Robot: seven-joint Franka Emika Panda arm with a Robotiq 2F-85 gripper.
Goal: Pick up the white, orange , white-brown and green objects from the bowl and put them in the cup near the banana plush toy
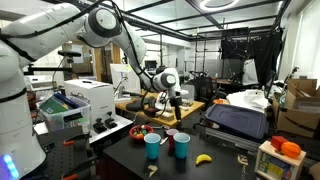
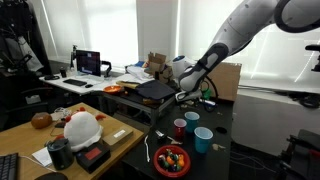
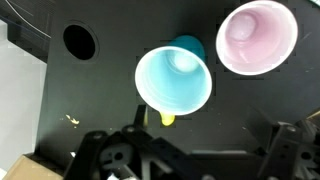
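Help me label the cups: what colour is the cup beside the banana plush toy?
The cup is light blue, clearest in the wrist view.

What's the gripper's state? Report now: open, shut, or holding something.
Gripper: open, jaws spread wide with nothing between them, above the light blue cup.

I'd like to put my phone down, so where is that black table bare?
Bare tabletop lies between the light blue cup and the round hole, also in front of the banana. It is crowded around the cups and red bowl, under the hand.
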